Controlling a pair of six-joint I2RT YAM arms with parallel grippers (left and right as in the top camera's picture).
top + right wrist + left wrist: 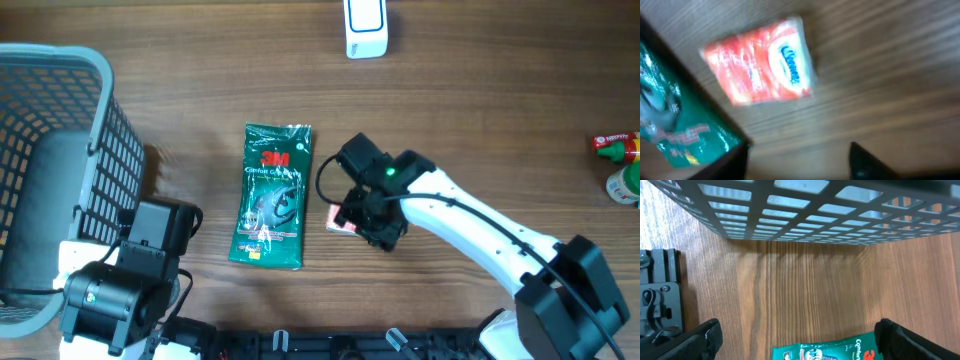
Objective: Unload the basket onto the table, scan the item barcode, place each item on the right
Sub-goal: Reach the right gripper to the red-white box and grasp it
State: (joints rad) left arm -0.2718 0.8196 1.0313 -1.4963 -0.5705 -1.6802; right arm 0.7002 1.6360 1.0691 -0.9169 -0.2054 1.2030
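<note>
The small tissue pack (760,62) lies flat on the desk (480,100) at a slant. Its wrapper is orange-red and closed, with a white oval label bearing blue script. From overhead only its red-and-pink edge shows; the rest is hidden. Just to its left lies a green packet (272,195) — long, flat and glossy, with a red logo near its far end and white lettering below. It also rests flat, its long side running away from the robot. The two are near each other but apart — a strip of bare wood shows between them. A white scanner (366,28) sits at the far edge, well apart from both and partly cut off.
</note>
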